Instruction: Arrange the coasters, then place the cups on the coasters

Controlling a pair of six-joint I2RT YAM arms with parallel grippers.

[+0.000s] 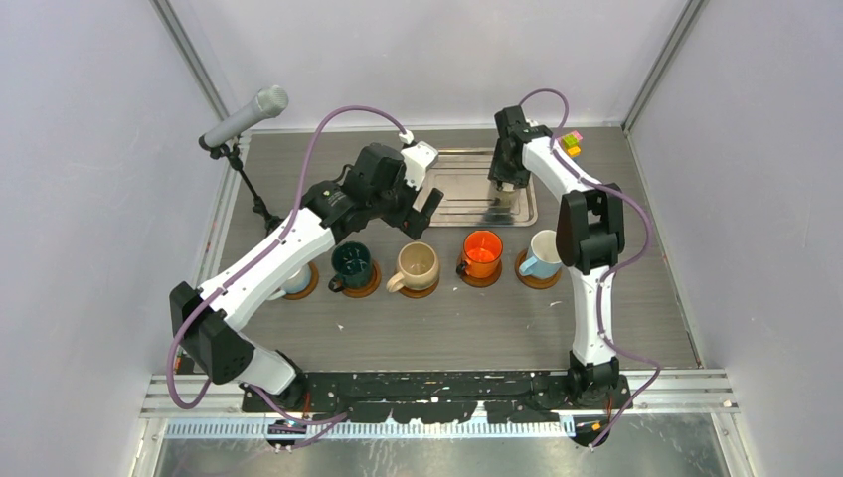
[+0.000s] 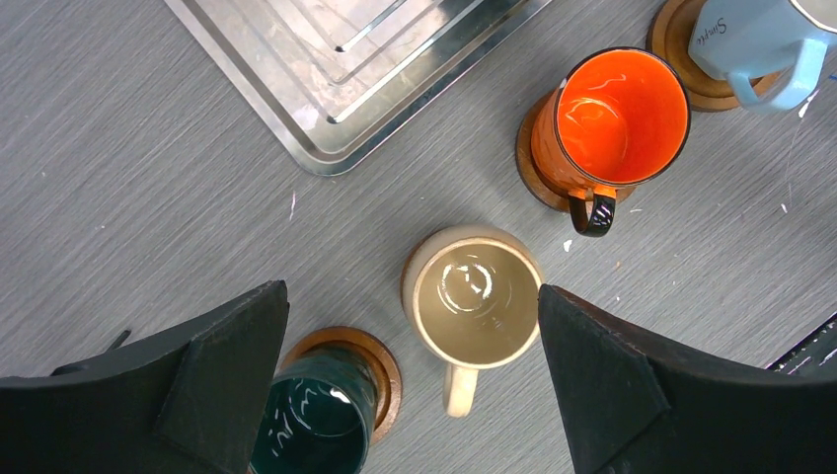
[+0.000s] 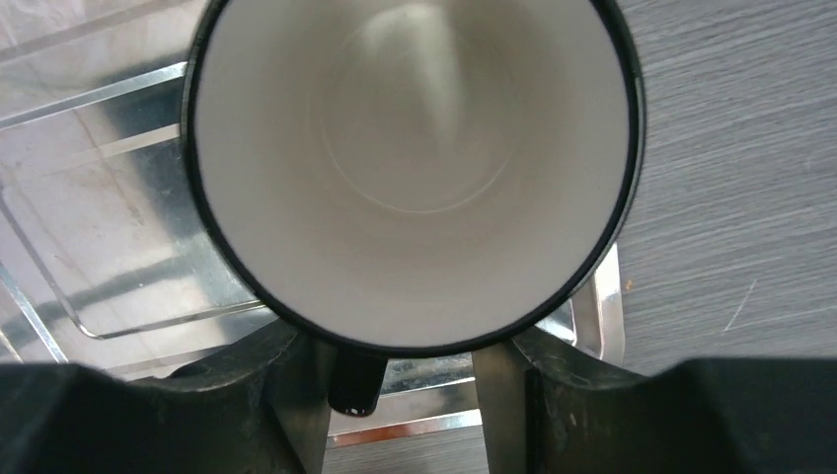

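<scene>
Right pincer [image 3: 400, 363] apparently straddles white cup [image 3: 415, 168] handle.

Left pincer [image 2: 411, 288] spread wide over beige mug [image 2: 477, 301]; orange mug [image 2: 622, 118], green mug [image 2: 316, 420] on coasters [image 2: 380, 357]; tray [image 2: 326, 148] beyond.

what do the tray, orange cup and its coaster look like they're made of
Tray: metal, probably steel or aluminium, polished; its stepped rim throws bright reflections. Orange cup: glazed ceramic, judging by the glossy highlights inside and the dark rim. Coaster: looks like wood, matte brown; the grain is too small to confirm.
</scene>
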